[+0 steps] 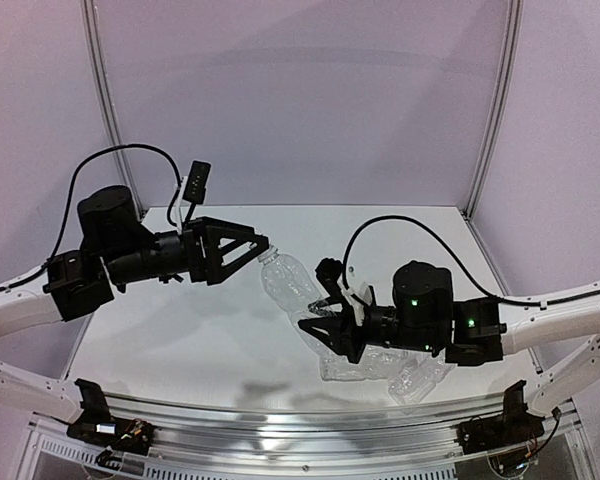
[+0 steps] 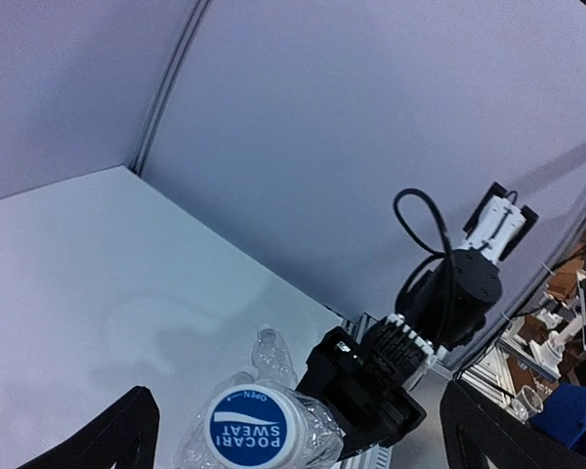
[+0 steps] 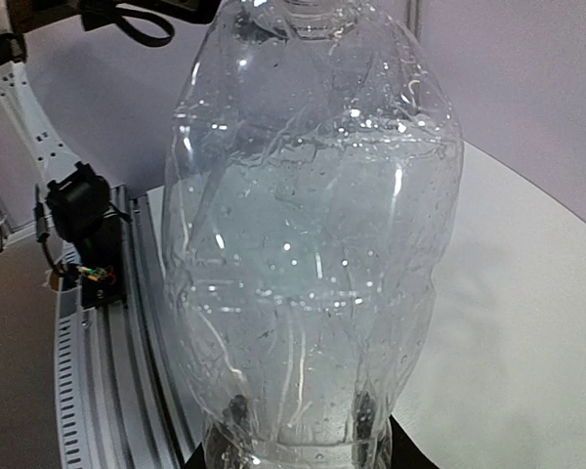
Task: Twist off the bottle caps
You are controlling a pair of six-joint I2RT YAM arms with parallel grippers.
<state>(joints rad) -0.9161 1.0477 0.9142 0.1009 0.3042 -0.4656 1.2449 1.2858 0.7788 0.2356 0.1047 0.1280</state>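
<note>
A clear crinkled bottle (image 1: 286, 282) hangs tilted over the table, its neck pointing up-left. My right gripper (image 1: 323, 322) is shut on its lower end; in the right wrist view the bottle (image 3: 313, 225) fills the frame, with the dark fingers (image 3: 236, 410) showing through its base. The bottle cap (image 2: 247, 428), white-rimmed with a blue printed top, sits on the neck. My left gripper (image 1: 261, 252) stands open around it, its fingers (image 2: 127, 430) wide apart on either side and clear of the cap.
Two more clear bottles (image 1: 352, 365) (image 1: 421, 378) lie on the table near the front right, under the right arm. One open bottle neck (image 2: 271, 350) shows behind the cap. The metal rail (image 1: 300, 425) runs along the near edge.
</note>
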